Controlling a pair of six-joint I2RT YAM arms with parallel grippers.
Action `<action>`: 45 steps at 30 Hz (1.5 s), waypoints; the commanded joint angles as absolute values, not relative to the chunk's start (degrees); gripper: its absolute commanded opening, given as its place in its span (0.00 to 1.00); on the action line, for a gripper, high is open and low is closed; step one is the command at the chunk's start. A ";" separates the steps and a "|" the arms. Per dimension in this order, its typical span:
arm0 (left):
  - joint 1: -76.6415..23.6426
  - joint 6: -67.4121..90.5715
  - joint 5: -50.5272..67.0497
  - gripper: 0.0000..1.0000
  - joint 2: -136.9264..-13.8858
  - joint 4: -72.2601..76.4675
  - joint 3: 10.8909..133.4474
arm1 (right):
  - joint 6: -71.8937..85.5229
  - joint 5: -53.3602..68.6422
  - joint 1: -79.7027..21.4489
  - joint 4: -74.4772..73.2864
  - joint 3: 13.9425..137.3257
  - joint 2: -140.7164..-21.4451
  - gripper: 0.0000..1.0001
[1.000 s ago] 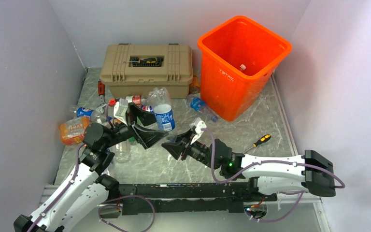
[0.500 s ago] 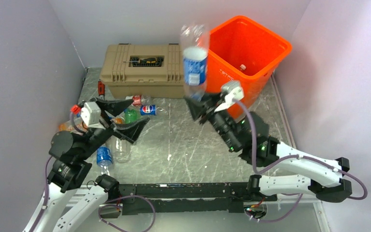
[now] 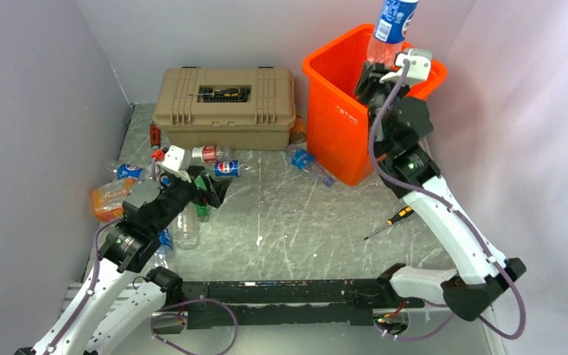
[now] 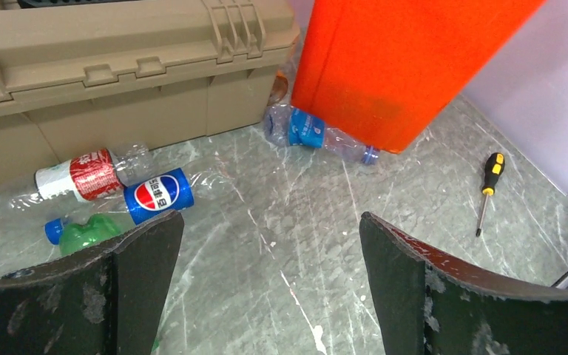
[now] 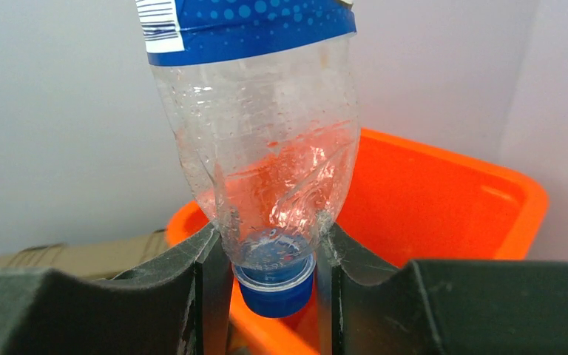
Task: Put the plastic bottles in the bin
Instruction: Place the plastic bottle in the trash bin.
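My right gripper (image 3: 379, 72) is shut on the neck of a clear plastic bottle (image 3: 392, 26) with a blue label. The bottle stands cap down, above the open top of the orange bin (image 3: 340, 129). In the right wrist view the fingers (image 5: 211, 259) clamp the bottle (image 5: 266, 155) just above its blue cap, with the bin's rim (image 5: 451, 159) behind. My left gripper (image 4: 266, 222) is open and empty, well above the table. Near it lie a Pepsi bottle (image 4: 159, 196), a red-labelled bottle (image 4: 81, 174) and a green bottle (image 4: 89, 231). Another blue-labelled bottle (image 4: 318, 133) lies at the bin's foot.
A tan latched toolbox (image 3: 225, 111) stands at the back left, next to the bin. A yellow-handled screwdriver (image 3: 393, 219) lies on the table at the right. An orange-wrapped bottle (image 3: 111, 200) rests by the left wall. Walls close in on three sides.
My right arm lifted the blue-labelled bottle from the table's middle up and back, over the bin. My left arm drew back to the left, with its gripper open over the loose bottles.
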State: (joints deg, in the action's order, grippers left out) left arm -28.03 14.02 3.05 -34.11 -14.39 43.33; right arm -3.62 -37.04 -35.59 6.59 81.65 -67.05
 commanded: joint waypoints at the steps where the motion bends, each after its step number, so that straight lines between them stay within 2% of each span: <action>1: -27.85 13.02 0.92 0.94 -33.49 -15.23 44.38 | 1.68 -34.77 -28.03 7.70 85.91 -71.84 0.00; 9: -27.85 13.15 3.35 0.94 -34.81 -15.58 44.51 | 11.14 -26.65 -16.14 3.48 86.23 -77.16 0.00; 20: -27.86 13.05 5.17 0.94 -35.50 -15.36 44.36 | 13.97 -22.25 -12.63 -0.48 87.72 -83.59 0.00; 21: -27.84 13.09 5.38 0.94 -35.70 -15.42 44.46 | 14.28 -21.78 -12.58 -1.60 88.24 -83.91 0.13; 23: -27.86 13.10 5.77 0.94 -35.85 -15.47 44.56 | 14.16 -20.91 -12.55 -2.18 88.75 -84.20 0.45; 25: -27.86 13.10 5.89 0.94 -35.77 -15.32 44.41 | 14.31 -20.75 -12.57 -2.11 88.92 -83.87 0.65; 29: -27.86 12.98 6.35 0.94 -35.72 -15.03 44.34 | 14.36 -20.86 -12.57 -3.70 90.79 -83.41 0.81; 31: -27.84 12.99 6.50 0.95 -35.79 -15.08 44.38 | 14.55 -20.94 -12.57 -4.64 92.02 -82.98 0.95; 32: -27.86 13.01 6.50 0.95 -35.93 -15.08 44.38 | 14.70 -21.01 -12.57 -4.85 92.42 -82.48 0.99; 39: -27.86 13.10 5.35 0.95 -36.19 -15.37 44.38 | 16.49 -18.57 -14.85 -3.99 92.84 -74.77 1.00; 45: -27.84 13.23 2.18 0.96 -38.18 -17.49 45.43 | 13.43 -19.44 -26.50 -0.54 84.06 -63.19 1.00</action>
State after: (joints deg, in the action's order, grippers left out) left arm -28.05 14.00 4.58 -36.64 -16.34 43.33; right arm 15.29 -20.12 -19.68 -5.37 88.71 -71.61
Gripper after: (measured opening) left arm 0.954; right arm 0.994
